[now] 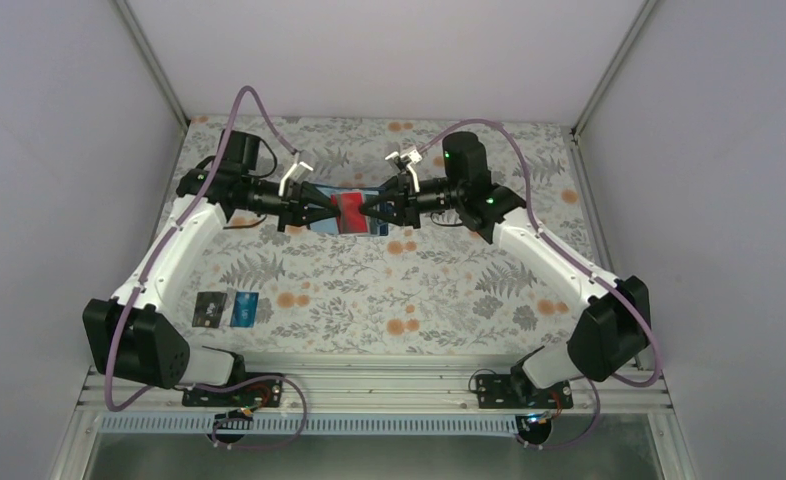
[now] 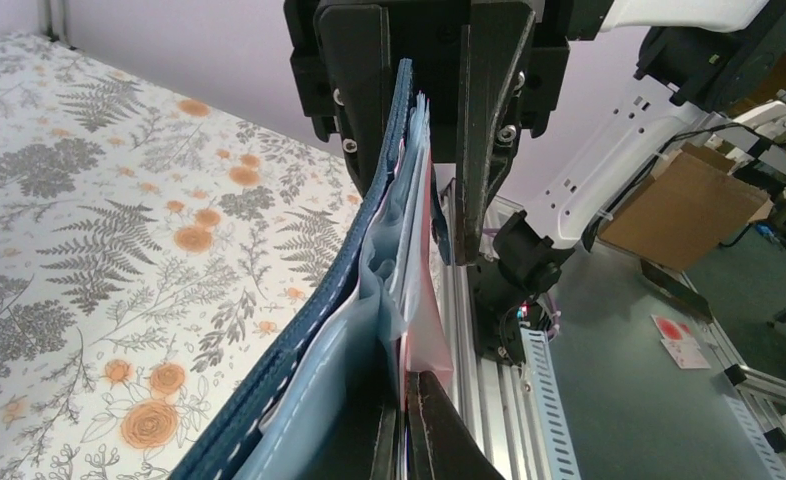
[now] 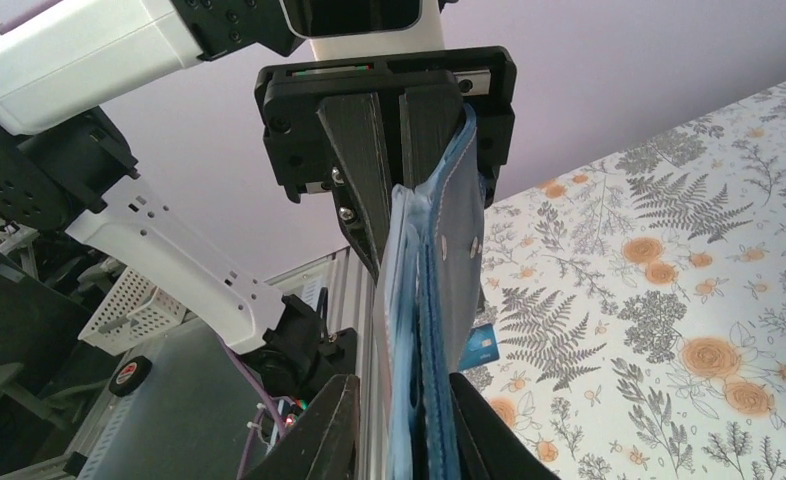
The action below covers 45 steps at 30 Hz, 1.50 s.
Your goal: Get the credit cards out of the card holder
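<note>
Black card (image 1: 210, 308) and blue card (image 1: 244, 308) lie out; our left tool (image 1: 327, 212) clenches the card holder (image 2: 319, 370), whether the right tool (image 1: 369, 211) grips we cannot tell, and we reckon the red card (image 1: 349, 208) needs pulling next.

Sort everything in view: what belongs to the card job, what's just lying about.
Job: card holder, red card in it, black card and blue card on the table.
Lying about: cardboard box, white basket, tape roll, all off the table.
</note>
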Each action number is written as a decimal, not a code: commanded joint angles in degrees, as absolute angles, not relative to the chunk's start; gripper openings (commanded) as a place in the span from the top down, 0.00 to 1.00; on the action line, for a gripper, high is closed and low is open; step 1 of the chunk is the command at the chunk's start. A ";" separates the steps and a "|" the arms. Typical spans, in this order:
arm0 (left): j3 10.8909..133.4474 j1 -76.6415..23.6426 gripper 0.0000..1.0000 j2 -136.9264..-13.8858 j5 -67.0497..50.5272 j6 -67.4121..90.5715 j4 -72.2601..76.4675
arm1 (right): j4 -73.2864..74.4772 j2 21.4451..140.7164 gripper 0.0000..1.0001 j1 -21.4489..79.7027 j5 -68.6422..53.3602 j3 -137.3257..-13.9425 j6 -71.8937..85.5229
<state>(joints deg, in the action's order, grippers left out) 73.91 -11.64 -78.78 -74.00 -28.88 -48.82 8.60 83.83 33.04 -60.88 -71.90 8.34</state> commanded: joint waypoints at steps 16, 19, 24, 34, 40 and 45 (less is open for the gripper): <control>72.11 -8.54 0.97 -76.16 -72.73 -32.56 -51.68 | 7.55 80.55 0.96 30.62 -60.95 -68.96 7.78; 71.96 -8.57 0.97 -76.11 -72.64 -32.45 -51.68 | 7.38 80.75 0.96 30.37 -62.36 -68.99 7.98; 71.71 -8.44 0.96 -76.00 -72.78 -32.91 -52.21 | 7.39 80.52 0.96 30.21 -62.49 -68.80 7.85; 71.74 -8.44 0.97 -76.20 -73.21 -33.06 -52.32 | 6.55 81.40 0.96 29.98 -64.40 -68.64 8.47; 72.26 -7.98 0.98 -76.07 -70.01 -33.38 -52.85 | 8.28 81.36 0.96 28.42 -59.97 -69.14 9.08; 72.96 -6.77 0.97 -76.62 -67.06 -34.06 -54.84 | 7.56 83.95 0.96 25.58 -64.05 -68.27 11.90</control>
